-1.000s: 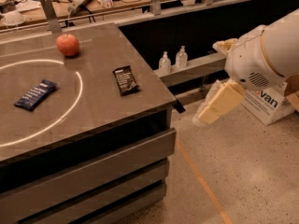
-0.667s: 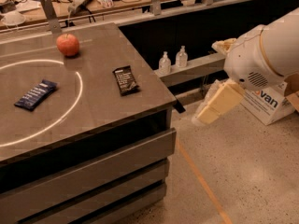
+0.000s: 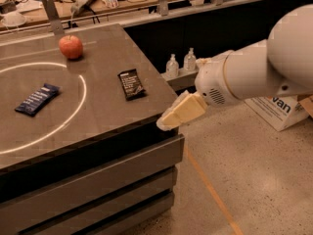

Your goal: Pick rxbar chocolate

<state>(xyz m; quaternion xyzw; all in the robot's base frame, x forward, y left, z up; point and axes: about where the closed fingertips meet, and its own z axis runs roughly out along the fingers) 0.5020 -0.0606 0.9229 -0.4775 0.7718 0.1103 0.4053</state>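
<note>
The rxbar chocolate (image 3: 131, 83), a flat black-wrapped bar with white text lines, lies on the grey table (image 3: 98, 111) near its right edge. My gripper (image 3: 168, 121) with cream-coloured fingers hangs at the table's front right corner, below and to the right of the bar, not touching it. The white arm behind it reaches in from the right.
A red apple (image 3: 71, 47) sits at the table's back. A blue-wrapped bar (image 3: 37, 99) lies at the left inside a white circle line. Two small bottles (image 3: 180, 64) stand on a low shelf beyond the table. A cardboard box (image 3: 279, 112) sits on the floor at right.
The gripper and arm have moved left toward the table's corner, nearer the black bar. The objects on the table have not shifted relative to each other.
</note>
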